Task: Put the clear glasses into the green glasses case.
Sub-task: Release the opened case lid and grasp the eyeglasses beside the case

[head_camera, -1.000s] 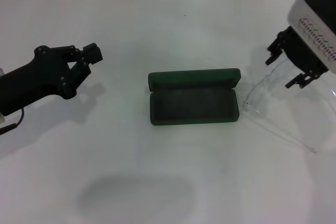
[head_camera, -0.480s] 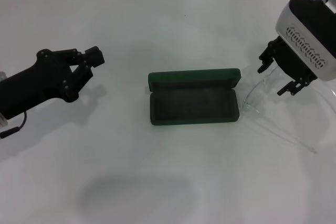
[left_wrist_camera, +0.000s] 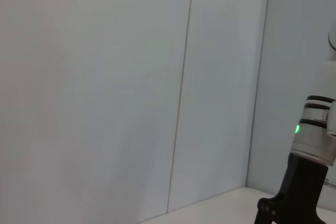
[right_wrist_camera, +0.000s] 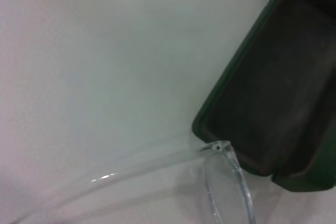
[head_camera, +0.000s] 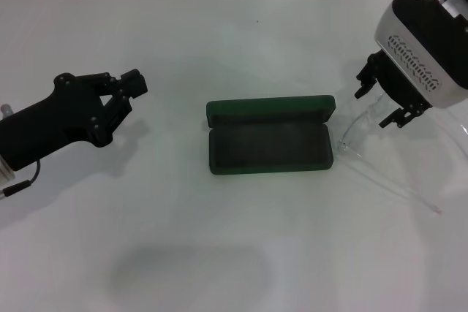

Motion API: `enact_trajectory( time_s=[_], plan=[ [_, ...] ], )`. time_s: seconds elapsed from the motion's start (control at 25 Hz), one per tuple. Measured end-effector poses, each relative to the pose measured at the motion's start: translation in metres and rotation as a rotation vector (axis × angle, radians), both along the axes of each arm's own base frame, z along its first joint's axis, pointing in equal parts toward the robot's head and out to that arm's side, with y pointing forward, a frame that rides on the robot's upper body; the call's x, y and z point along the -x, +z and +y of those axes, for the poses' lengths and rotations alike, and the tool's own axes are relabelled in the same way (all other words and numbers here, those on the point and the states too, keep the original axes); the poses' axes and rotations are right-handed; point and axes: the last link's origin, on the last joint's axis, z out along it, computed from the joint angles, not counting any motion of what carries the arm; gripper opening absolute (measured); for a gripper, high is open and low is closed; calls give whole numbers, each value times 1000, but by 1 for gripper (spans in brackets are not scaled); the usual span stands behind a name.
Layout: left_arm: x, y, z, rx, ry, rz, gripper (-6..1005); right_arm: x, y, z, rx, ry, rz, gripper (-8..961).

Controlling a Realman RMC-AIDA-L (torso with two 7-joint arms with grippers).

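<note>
Green glasses case [head_camera: 269, 142] lies open mid-table. Clear glasses [head_camera: 365, 131] sit just right of it, one arm trailing near-right. Right gripper [head_camera: 383, 101] hangs over the lens w/ fingers spread. Left gripper [head_camera: 124, 87] idles far left, fingers slightly apart. Risk: thin slick plastic may slip or skid when pinched.

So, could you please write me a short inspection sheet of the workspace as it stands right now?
Surface: white table, bare apart from the items below.
Job's things: green glasses case lies open at the centre, its inside holding nothing. Clear glasses lie on the table beside the case, on the robot's right, not yet in it.
Clutter: nothing seen.
Grippers: right gripper is open over the glasses' lens; left gripper is nearly closed above the table, well away from the case on the robot's left.
Cables: a thin black cable hangs at the left arm.
Surroundings: white panelled wall behind the table.
</note>
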Motion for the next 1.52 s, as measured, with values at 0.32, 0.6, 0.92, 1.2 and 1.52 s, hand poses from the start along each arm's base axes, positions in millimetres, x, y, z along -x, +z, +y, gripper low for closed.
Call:
enact_trajectory(
  time_s=[0.32, 0.6, 0.92, 1.2, 1.52],
  plan=[
    [1, -1, -1, 2, 4, -3, 63, -7, -6, 2, -8, -11, -1, 556],
    [2, -4, -2, 6, 10, -6, 62, -10, -10, 1, -1, -15, 0, 542],
    [6, -9, -5, 6, 24, -2, 61, -12, -14, 3, -6, -21, 3, 445],
    [7, -11, -6, 6, 28, 1, 60, -9, -15, 3, -10, -25, 18, 413],
    [10, -11, -8, -1, 41, 2, 59, -9, -16, 4, -33, -44, 14, 318]
  ],
)
